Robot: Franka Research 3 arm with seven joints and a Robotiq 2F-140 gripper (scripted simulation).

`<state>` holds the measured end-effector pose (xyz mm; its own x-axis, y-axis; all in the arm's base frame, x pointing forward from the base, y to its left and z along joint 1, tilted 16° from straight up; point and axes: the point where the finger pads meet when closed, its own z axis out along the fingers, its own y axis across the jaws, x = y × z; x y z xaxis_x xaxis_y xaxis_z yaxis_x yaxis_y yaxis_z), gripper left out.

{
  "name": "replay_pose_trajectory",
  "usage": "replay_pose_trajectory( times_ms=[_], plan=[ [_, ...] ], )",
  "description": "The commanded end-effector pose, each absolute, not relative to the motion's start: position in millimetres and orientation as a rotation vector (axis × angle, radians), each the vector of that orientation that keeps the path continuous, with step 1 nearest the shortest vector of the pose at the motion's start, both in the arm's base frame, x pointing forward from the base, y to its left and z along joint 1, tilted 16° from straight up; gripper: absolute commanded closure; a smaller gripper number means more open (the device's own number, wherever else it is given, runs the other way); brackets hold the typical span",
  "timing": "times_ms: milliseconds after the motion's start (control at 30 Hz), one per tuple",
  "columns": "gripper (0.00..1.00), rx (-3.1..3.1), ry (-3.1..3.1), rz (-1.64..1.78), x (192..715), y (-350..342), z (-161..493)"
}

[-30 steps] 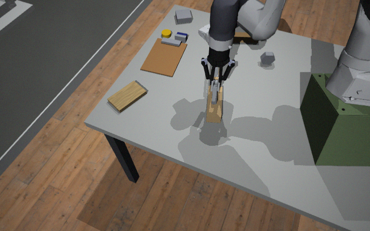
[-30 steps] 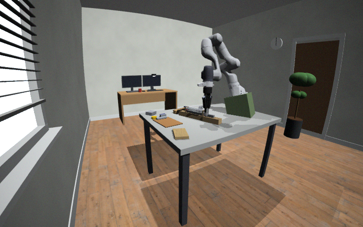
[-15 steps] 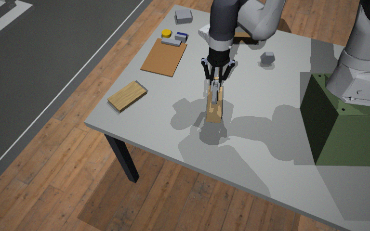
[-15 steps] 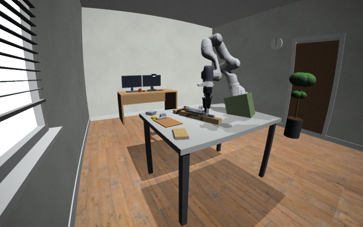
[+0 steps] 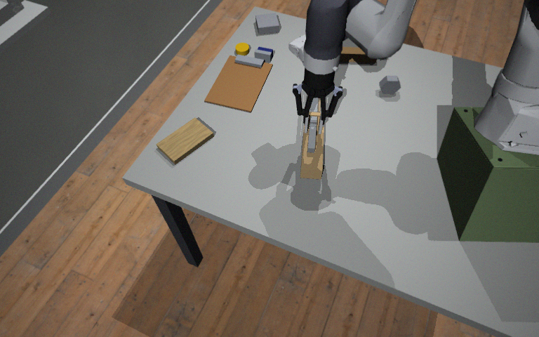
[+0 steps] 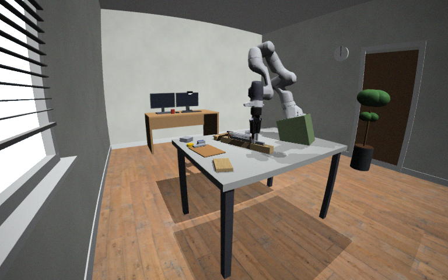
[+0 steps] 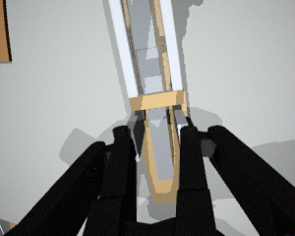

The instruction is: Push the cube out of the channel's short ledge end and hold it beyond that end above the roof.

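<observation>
Our black gripper (image 7: 158, 122) has its fingers a little way open, one on each side of the long grey stick (image 7: 159, 157), not squeezing it. The stick lies on the long wooden channel (image 5: 311, 166). We cannot see the cube.

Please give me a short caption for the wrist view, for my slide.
Wrist view: the hand, fingers slightly apart, hovers over the end of the wooden channel, with a gray bar between its fingertips.
</observation>
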<state>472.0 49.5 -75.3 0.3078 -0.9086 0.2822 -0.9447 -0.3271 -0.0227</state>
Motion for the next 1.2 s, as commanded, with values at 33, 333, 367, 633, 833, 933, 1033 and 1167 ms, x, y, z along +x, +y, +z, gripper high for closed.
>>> replay_pose_trajectory(
  times_ms=[33, 333, 367, 633, 833, 933, 1033, 1167],
  plan=[
    [0.77, 2.423, -1.72, 0.368, 472, 49, -75],
    [0.77, 2.423, -1.72, 0.368, 472, 49, -75],
    [0.77, 2.423, -1.72, 0.368, 472, 49, -75],
    [0.77, 2.423, -1.72, 0.368, 472, 49, -75],
    [0.77, 2.423, -1.72, 0.368, 472, 49, -75],
    [0.77, 2.423, -1.72, 0.368, 472, 49, -75],
    [0.77, 2.423, -1.72, 0.368, 472, 50, -72],
    [0.77, 2.423, -1.72, 0.368, 468, 59, -38]
  ],
)
